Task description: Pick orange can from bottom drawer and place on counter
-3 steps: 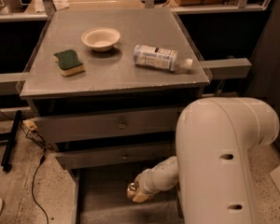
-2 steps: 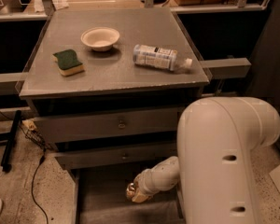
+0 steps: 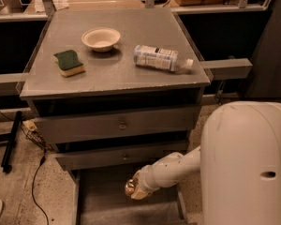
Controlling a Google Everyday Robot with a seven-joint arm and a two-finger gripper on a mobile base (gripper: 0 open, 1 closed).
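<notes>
The orange can (image 3: pixel 129 187), small and shiny, sits at the tip of my gripper (image 3: pixel 136 190), which is shut on it. The can is held just above the grey floor of the open bottom drawer (image 3: pixel 105 207), near its middle and below the front of the second drawer. My white arm (image 3: pixel 178 170) reaches in from the lower right. The counter (image 3: pixel 131 27) is the flat grey top of the cabinet above.
On the counter lie a white bowl (image 3: pixel 101 38), a green and yellow sponge (image 3: pixel 69 63) and a clear plastic bottle (image 3: pixel 159 58) on its side. Two shut upper drawers with knobs (image 3: pixel 122 124) overhang the can. My arm's large white housing (image 3: pixel 248 168) fills the lower right. A cable (image 3: pixel 37 182) runs on the floor at the left.
My arm's white housing has shifted to the right and lower in the view. The gripper and the can stay at about the same spot over the bottom drawer.
</notes>
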